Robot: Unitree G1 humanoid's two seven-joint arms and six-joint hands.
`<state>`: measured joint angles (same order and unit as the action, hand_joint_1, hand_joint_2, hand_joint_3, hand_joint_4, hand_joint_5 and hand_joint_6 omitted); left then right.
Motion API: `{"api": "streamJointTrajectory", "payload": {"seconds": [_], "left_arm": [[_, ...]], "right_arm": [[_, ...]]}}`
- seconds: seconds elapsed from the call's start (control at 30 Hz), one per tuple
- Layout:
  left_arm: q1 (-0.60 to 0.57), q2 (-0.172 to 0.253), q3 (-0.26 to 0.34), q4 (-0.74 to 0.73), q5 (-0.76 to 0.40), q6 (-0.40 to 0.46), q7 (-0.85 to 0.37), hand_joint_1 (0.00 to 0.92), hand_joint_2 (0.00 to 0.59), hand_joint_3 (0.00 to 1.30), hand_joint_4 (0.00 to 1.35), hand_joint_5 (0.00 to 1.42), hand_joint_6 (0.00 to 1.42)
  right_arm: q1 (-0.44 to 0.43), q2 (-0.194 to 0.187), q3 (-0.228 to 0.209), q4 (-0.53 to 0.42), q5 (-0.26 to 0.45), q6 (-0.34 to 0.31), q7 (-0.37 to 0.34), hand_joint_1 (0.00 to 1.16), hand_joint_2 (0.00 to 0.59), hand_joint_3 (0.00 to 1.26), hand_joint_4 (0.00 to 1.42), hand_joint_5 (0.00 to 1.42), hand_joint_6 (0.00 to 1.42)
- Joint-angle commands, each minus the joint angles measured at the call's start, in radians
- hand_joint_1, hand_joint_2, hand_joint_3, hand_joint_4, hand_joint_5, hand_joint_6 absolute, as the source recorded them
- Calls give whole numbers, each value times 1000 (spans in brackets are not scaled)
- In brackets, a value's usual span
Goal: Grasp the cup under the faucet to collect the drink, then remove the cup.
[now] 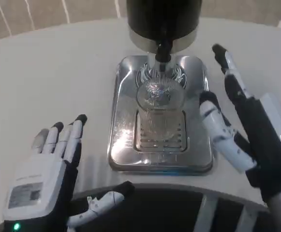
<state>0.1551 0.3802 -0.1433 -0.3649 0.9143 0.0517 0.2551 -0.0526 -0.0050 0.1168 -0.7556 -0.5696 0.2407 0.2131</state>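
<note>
I see the clear cup [155, 93] on the silver drip tray [125, 145], right under the black faucet [162, 49] | left hand [48, 169] near-left, raised above the table [48, 77], fingers spread, holding nothing | right hand [239, 130] just right of the tray, spread wide, empty
</note>
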Motion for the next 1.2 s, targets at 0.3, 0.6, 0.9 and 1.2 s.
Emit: {"api": "streamJointTrajectory", "payload": {"seconds": [0.3, 0.6, 0.9, 1.2], "left_arm": [[65, -27, -8, -24, 23, -19, -4, 0, 107, 0, 0, 0, 0], [80, -46, -6, -19, -3, -14, -33, 0, 111, 0, 0, 0, 0], [97, -50, 3, -23, 6, -16, -28, 0, 116, 0, 0, 0, 0], [107, -44, 23, -21, -2, -19, -30, 0, 121, 0, 0, 0, 0]], "right_arm": [[-179, -41, -69, 107, 250, -25, -2, 481, 586, 0, 0, 0, 0], [-252, -42, -69, 146, 381, -6, -9, 493, 586, 0, 0, 0, 0], [-336, -43, -62, 221, 449, -36, -26, 497, 586, 0, 0, 0, 0], [-420, 16, 18, 408, 477, -118, -56, 498, 585, 0, 0, 0, 0]]}}
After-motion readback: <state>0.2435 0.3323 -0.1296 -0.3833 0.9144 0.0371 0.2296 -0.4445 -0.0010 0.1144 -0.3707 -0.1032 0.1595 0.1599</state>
